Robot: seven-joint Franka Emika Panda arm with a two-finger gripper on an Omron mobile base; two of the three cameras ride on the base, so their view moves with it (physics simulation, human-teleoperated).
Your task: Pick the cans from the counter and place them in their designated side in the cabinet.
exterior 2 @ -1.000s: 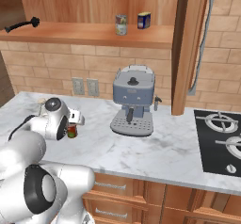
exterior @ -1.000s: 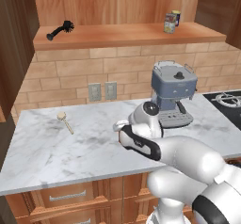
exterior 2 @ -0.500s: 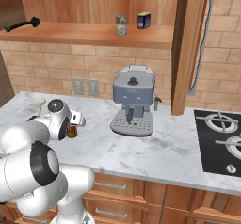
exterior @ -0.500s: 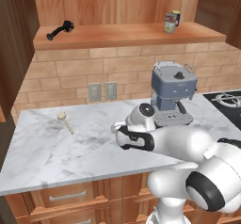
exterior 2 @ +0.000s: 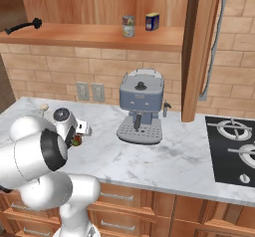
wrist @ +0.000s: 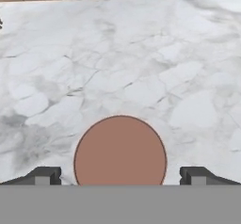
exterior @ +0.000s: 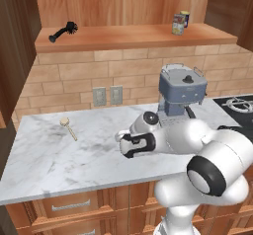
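Now | end effector (wrist: 120, 176): fingers apart | can (wrist: 120, 151): smooth round brown top | counter (wrist: 141, 53): veined white marble

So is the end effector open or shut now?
Open. In the hand view the end effector has its fingertips wide apart on either side of the can, not touching it.

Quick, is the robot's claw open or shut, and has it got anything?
Gripper: open, jaws wide on either side of the dark red can below it, holding nothing.
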